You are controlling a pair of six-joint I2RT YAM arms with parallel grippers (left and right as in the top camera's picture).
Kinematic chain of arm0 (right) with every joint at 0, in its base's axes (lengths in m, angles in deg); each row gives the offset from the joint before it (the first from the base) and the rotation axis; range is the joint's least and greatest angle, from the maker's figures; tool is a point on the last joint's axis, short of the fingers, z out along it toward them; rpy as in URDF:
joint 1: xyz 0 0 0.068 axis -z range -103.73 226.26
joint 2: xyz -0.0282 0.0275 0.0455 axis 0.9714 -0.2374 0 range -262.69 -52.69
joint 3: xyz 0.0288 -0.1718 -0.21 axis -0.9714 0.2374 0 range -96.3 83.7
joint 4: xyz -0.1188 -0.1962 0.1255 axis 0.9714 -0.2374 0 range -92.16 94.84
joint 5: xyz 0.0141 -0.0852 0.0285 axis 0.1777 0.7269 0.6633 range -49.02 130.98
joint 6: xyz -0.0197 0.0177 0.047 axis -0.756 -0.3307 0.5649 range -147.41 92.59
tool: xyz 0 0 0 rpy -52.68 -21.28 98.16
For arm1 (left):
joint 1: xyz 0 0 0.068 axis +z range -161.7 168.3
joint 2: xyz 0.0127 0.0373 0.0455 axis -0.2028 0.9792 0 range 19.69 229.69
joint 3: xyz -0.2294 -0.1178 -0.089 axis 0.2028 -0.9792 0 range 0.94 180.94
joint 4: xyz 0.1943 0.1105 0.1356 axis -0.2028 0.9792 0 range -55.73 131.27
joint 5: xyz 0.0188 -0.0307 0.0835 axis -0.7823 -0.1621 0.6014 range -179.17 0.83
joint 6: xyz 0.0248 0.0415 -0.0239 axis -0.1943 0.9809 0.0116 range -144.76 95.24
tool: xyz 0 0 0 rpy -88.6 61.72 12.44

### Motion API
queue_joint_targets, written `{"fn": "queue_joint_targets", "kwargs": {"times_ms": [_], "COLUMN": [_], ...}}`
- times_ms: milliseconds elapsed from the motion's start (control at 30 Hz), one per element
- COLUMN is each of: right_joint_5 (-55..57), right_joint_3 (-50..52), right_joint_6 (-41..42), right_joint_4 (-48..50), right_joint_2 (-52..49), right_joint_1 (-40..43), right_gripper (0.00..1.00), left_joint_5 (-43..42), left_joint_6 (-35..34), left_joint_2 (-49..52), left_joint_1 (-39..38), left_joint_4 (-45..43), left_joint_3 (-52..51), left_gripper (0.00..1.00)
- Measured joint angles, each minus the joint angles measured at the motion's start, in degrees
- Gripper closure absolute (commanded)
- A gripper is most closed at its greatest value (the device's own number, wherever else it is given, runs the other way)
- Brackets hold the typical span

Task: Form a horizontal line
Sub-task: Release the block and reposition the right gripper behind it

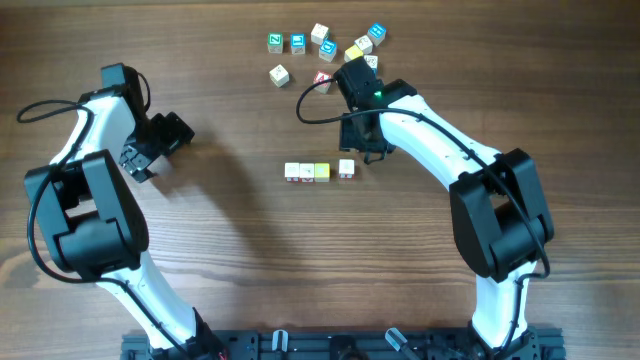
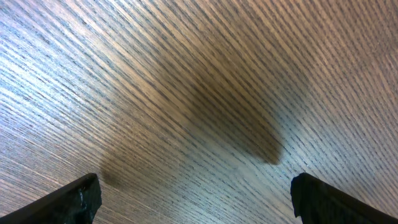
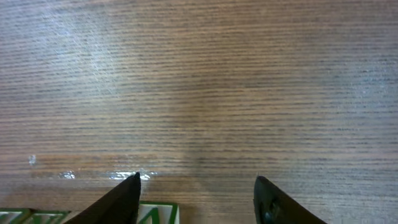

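The row of small wooden cubes lies mid-table: two cream cubes and a yellow one touching, and another cream cube a small gap to their right. My right gripper hovers just behind that right-hand cube, open and empty. In the right wrist view its fingers are spread over bare wood, with a green-lettered cube face beside the left finger. A cube with a red letter lies loose behind the row. My left gripper is open and empty at far left, over bare wood.
Several loose cubes lie in a cluster at the back, with blue, green, cream and yellow faces. A single cream cube lies left of the red-lettered one. The right arm reaches over part of the cluster.
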Motion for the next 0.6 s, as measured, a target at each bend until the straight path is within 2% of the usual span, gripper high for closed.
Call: {"fn": "queue_joint_targets", "kwargs": {"times_ms": [100,433,600], "right_joint_5": [-0.68,-2.99,-5.44], "right_joint_3": [0.00,0.00,0.00], "right_joint_6": [0.02,0.00,0.02], "right_joint_4": [-0.63,-0.63,-0.61], "right_joint_2": [0.00,0.00,0.00], "right_joint_1": [0.00,0.00,-0.02], "right_gripper": [0.51,0.51,0.63], "left_joint_5": [0.00,0.00,0.00], "left_joint_6": [0.00,0.00,0.00], "left_joint_2": [0.00,0.00,0.00], "left_joint_1": [0.00,0.00,0.00], "left_joint_4": [0.00,0.00,0.02], "left_joint_3": [0.00,0.00,0.00], "left_gripper": [0.00,0.00,0.00]}}
